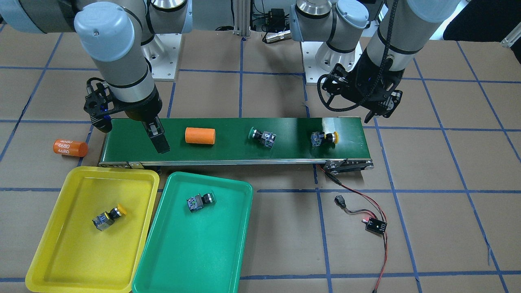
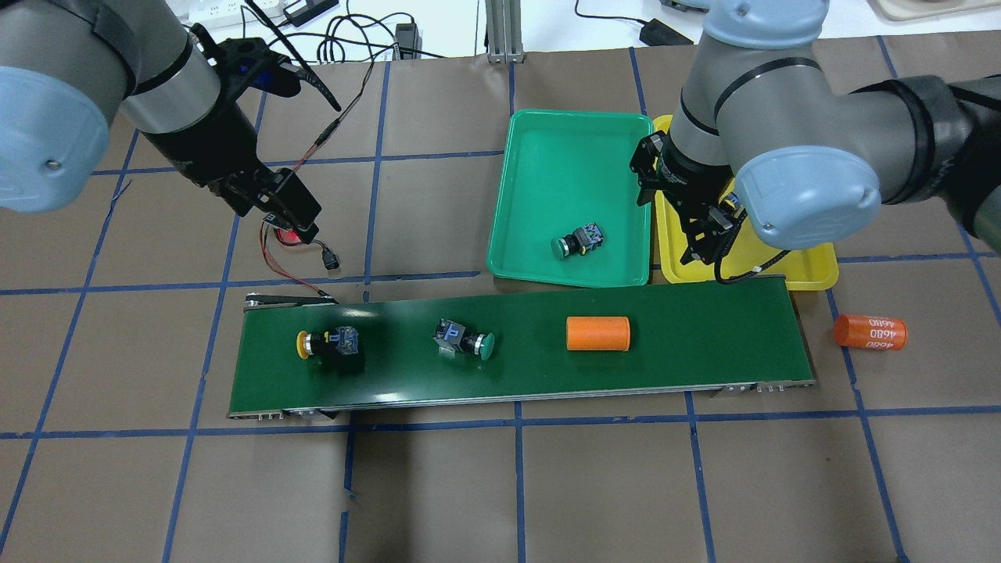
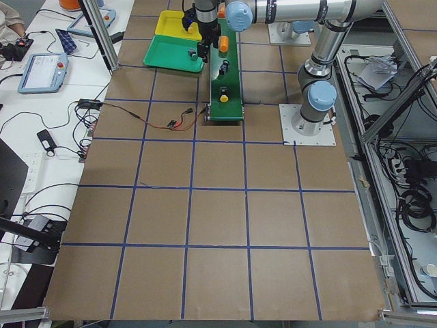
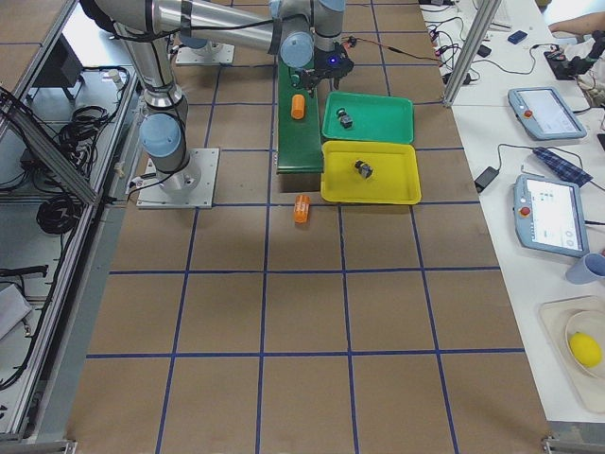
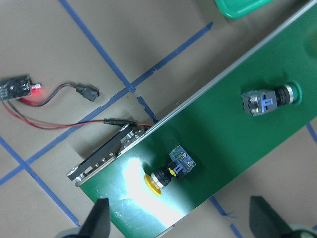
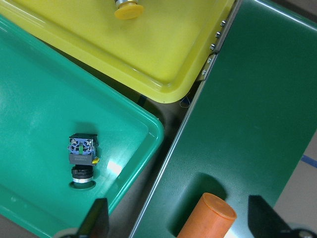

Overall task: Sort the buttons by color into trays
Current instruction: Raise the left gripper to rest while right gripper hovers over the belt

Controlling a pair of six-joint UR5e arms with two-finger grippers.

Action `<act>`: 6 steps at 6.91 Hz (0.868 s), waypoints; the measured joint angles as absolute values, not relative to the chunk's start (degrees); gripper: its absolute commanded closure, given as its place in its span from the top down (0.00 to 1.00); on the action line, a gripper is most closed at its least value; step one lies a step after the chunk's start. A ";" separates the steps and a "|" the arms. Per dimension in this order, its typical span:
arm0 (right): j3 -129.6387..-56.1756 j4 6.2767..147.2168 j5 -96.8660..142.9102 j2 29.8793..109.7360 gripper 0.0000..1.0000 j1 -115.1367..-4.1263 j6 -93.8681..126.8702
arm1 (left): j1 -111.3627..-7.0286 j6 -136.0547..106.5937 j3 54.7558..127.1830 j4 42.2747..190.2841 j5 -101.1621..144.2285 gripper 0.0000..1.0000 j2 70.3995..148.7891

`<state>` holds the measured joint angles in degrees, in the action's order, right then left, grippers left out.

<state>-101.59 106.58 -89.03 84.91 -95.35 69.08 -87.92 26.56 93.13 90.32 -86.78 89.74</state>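
Overhead exterior, matte green belt (image 2: 688, 344) carrying round-capped yellow button (image 2: 327, 342) and green button (image 2: 465, 341), glossy rounded green tray (image 2: 547, 141), yellow tray (image 2: 813, 271) beside it each holding one, left gripper (image 2: 293, 219), right gripper (image 2: 704, 254) spread, empty.

The table (image 1: 447, 244) was brown with a blue tape grid, the conveyor belt (image 1: 285, 152) dark green. One tray (image 1: 61, 260) was bright yellow, the other tray (image 1: 195, 260) green. The plain cylinder (image 1: 200, 135) and the white-lettered cylinder (image 1: 70, 147) were orange. Button caps (image 1: 335, 137) were yellow or green.
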 measured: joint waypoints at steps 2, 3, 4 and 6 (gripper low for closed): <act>-101.64 106.37 -88.98 83.97 1.00 -95.21 68.45 | -87.82 23.59 92.87 90.27 -87.02 1.00 88.45; -101.64 106.36 -88.92 83.36 1.00 -94.85 67.83 | -87.50 21.53 92.81 90.19 -86.91 1.00 88.16; -101.66 106.53 -88.83 83.08 1.00 -94.71 67.28 | -87.30 18.65 92.69 90.13 -87.03 1.00 87.91; -101.72 106.94 -88.78 83.33 0.82 -94.92 67.43 | -87.21 12.23 92.51 90.09 -87.36 1.00 87.48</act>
<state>-101.72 106.94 -88.78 83.33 -94.92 67.43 -87.21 12.23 92.51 90.09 -87.36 87.48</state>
